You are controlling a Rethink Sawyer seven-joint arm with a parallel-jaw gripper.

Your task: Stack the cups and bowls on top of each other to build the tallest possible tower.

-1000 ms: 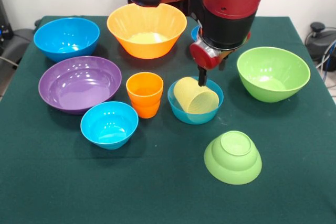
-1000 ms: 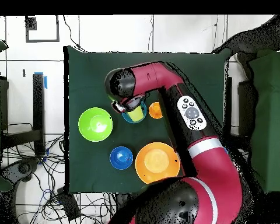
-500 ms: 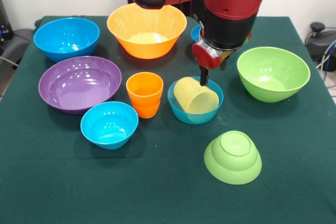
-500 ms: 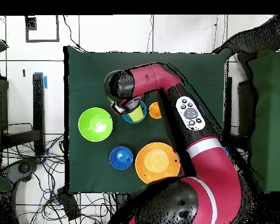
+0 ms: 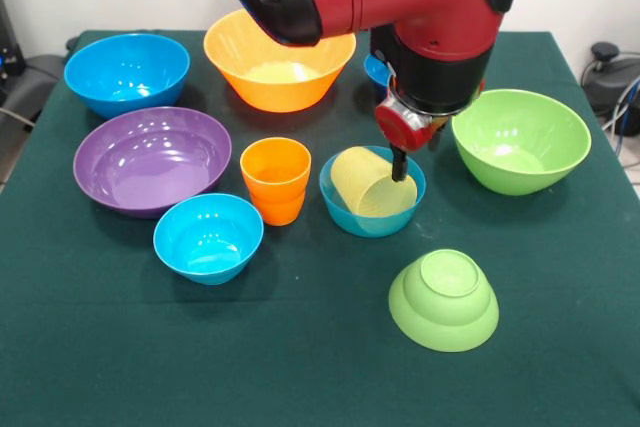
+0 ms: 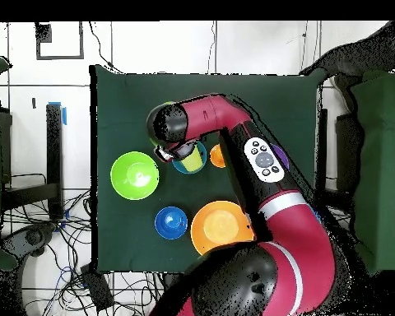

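While our black gripper [image 5: 399,169], wide open, hovers at the tipped translucent pale yellow plastic cup [image 5: 372,183], that cup lies in the small light blue plastic bowl [image 5: 346,213], three o'clock of the upright opaque orange plastic cup [image 5: 275,179], needing righting to stack.

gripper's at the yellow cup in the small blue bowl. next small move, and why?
Probably ease the gripper a little lower and settle it on the rim of the pale yellow cup. The cup lies tipped on its side in the small light blue bowl, mouth toward the camera, with the gripper at its upper edge. The open gripper isn't holding the cup, so don't lift yet.
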